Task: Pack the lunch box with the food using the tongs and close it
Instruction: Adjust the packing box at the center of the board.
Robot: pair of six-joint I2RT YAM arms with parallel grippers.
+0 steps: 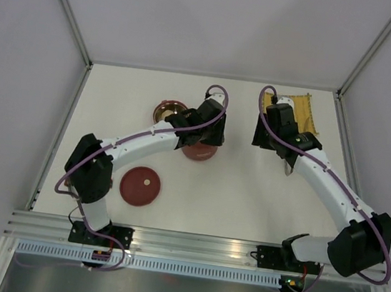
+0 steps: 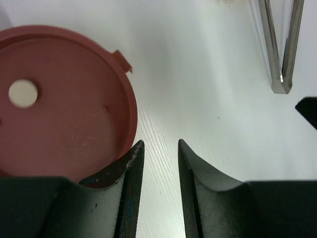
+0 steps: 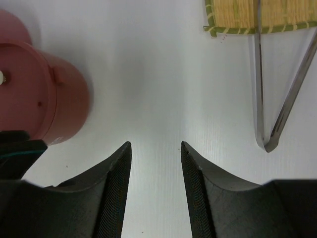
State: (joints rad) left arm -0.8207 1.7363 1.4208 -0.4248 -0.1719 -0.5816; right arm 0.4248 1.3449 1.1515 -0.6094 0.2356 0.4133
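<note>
Dark-red, round and lidded, the lunch box bowl [image 1: 200,154] sits mid-table. The left arm bends forward over it, and the left gripper [image 2: 158,144] hangs at its right edge, jaws parted on nothing. The right arm curls in from the bowl's right, the right gripper [image 3: 156,144] likewise parted and empty. The slim silver metal tongs [image 3: 258,89] lie right of the bowl, just beside the right gripper. Only the right wrist view shows their arms reaching the yellow woven mat [image 3: 233,12]. Only the overhead view shows the open steel-lined bowl [image 1: 170,110] and the loose red lid [image 1: 140,185], both left of the lidded bowl.

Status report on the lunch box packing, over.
Both open, empty: left gripper, right gripper. Tongs unheld, partly over mat. One lidded bowl, one open bowl, spare lid loose. Nothing between right gripper and tongs.
</note>
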